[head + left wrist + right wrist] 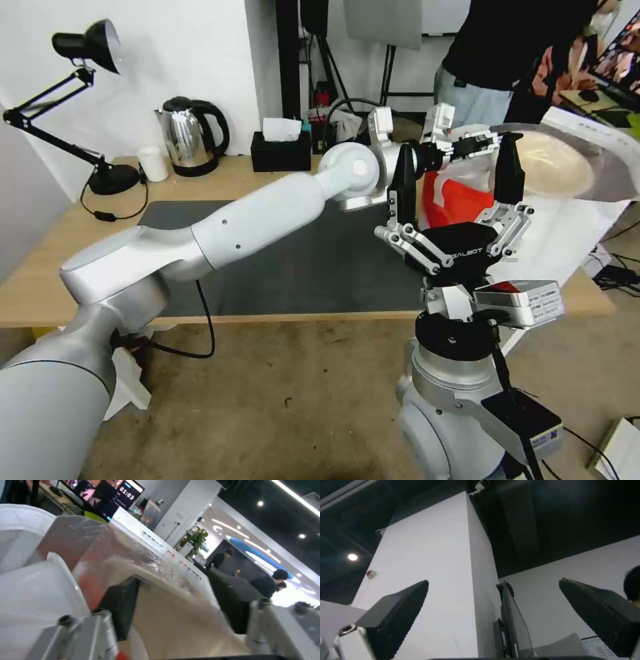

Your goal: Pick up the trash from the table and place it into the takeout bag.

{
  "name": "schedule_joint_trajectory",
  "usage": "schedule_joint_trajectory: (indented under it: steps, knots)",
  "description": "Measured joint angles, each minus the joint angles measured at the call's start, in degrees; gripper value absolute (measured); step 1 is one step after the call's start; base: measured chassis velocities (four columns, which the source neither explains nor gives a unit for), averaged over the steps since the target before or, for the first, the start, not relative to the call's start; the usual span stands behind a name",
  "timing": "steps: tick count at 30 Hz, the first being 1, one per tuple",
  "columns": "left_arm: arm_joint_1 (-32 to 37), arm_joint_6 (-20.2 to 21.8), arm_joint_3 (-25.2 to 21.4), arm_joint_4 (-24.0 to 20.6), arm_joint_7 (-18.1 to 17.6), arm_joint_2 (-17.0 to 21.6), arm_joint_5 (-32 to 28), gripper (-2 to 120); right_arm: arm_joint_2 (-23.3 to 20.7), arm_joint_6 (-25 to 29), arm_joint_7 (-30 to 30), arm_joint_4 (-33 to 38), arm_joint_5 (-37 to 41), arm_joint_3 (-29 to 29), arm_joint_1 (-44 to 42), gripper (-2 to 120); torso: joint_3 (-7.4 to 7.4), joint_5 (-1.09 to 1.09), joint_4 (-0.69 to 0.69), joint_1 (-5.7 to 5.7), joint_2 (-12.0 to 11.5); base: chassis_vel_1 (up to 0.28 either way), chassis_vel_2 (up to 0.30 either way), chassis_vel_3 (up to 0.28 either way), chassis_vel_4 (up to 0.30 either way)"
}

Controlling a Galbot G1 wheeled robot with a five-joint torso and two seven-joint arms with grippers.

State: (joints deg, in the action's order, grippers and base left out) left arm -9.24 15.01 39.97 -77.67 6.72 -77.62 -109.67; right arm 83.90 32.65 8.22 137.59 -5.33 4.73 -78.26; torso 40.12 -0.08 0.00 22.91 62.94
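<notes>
Nearest, the right gripper (457,193) stood raised before the large white-and-red foil-lined takeout bag (460,200), jaws wide and empty. Beyond it, the left gripper (490,143) was releasing the shallow tan pulp bowl (553,165) over the bag's open mouth, seemingly a late load. Left of the bag, the black mat on the long light-wood table (47,267) offered open room.

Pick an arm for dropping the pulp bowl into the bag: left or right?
Left. The left gripper is releasing the tan pulp bowl at the takeout bag's foil-lined mouth. The right gripper stands open and empty, fingers up, nearer the robot.
</notes>
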Motion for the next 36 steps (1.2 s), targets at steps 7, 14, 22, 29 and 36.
schedule_joint_trajectory:
  steps: [7, 14, 22, 29, 36]
  knots:
    - [0.09, -0.04, 0.05, 0.09, 0.19, -0.04, 0.09, 71, -0.08, 0.00, 0.03, 0.00, 0.02, 0.06, -0.02, 100, 0.00, 0.00, 0.00, 0.00, 0.00, 0.000, 0.000, 0.000, 0.000]
    - [0.37, -0.13, 0.14, 0.72, 0.37, -0.42, 0.26, 71, -0.20, 0.03, 0.07, -0.09, 0.06, 0.14, -0.02, 100, 0.00, 0.00, 0.00, 0.00, 0.00, 0.000, 0.000, 0.000, 0.000]
    - [0.25, -0.20, -0.79, 2.64, 0.12, -0.86, 0.24, 97, -0.37, 0.16, 0.13, -0.55, 0.14, 0.18, 0.24, 100, 0.00, 0.00, 0.00, 0.00, 0.00, 0.000, 0.000, 0.000, 0.000]
    - [-2.27, -0.30, -3.02, 0.60, -0.44, 0.91, -0.84, 100, -0.64, 0.09, 0.13, -0.91, 0.18, 0.29, 0.41, 100, 0.00, 0.00, -0.01, 0.00, 0.01, 0.000, 0.000, 0.000, 0.000]
    - [-6.18, -0.72, -8.64, 0.17, -0.73, 3.84, -1.84, 100, -0.73, 0.20, 0.09, -1.40, -0.05, 0.31, -0.06, 100, 0.00, -0.01, 0.00, 0.00, 0.01, 0.000, 0.000, 0.000, 0.000]
